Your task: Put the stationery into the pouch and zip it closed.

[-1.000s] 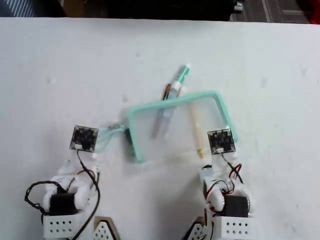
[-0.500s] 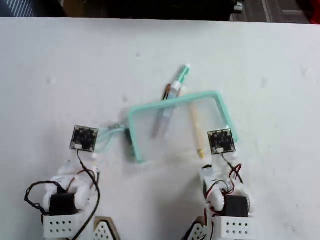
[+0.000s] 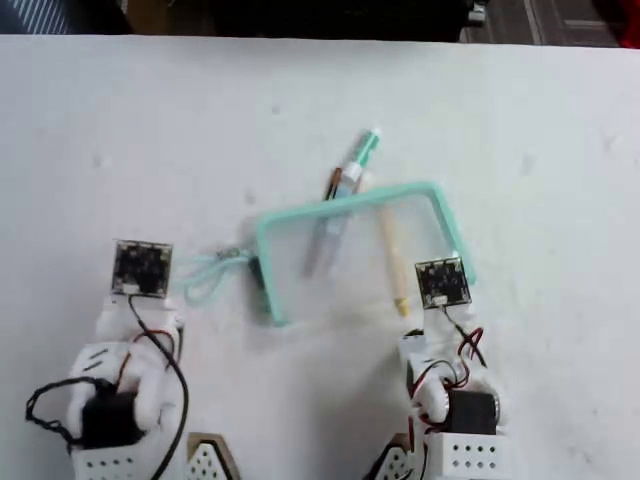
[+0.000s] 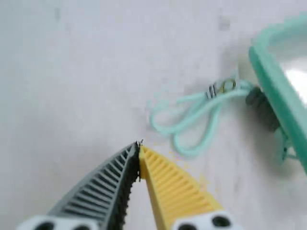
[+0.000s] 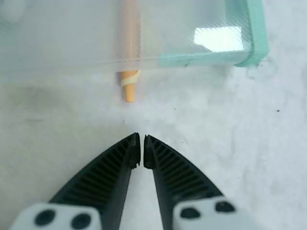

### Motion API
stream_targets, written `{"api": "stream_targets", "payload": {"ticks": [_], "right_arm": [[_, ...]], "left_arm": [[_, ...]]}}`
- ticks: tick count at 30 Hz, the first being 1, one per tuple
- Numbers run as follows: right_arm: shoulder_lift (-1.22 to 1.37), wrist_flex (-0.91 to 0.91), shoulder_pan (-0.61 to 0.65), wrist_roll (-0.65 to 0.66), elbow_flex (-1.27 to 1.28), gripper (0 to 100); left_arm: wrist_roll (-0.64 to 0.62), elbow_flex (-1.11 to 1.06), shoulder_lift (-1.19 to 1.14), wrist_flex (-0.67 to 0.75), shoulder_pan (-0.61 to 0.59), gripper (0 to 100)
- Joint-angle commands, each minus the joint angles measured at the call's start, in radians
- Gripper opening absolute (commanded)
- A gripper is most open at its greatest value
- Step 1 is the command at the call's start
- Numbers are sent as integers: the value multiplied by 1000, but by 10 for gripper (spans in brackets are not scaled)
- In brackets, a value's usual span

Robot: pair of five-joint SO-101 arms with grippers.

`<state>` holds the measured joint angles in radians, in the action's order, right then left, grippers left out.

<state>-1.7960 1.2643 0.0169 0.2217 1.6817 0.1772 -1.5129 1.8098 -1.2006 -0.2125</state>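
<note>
Wrist views show both closed: left tool (image 4: 139,146) near the cord loop (image 4: 192,125), right tool (image 5: 141,140) near the pencil (image 5: 128,72).

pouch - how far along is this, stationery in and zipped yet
Done: the orange pencil and two pens look partly in the pouch, ends poking out. In hand: nothing; left gripper by the teal cord loop and right gripper by the pencil are shut, empty. Left: push them in, zip.

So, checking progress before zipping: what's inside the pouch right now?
Through the clear pouch show an orange pencil, its end poking past the near edge, and two pens sticking out past the far edge. Whether they lie inside or beneath cannot be told.
</note>
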Motion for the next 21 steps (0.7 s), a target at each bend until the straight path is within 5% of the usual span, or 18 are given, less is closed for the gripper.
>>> {"api": "stream_targets", "payload": {"ticks": [1,8,21], "right_arm": [[-7,-4,-4,-6,9,21],[-7,-205,-42,-11,9,20],[-7,-259,-59,-9,9,21]], "left_arm": [[2,258,7,23,-10,23],[-5,381,7,26,-8,23],[95,396,7,35,-8,68]]}}
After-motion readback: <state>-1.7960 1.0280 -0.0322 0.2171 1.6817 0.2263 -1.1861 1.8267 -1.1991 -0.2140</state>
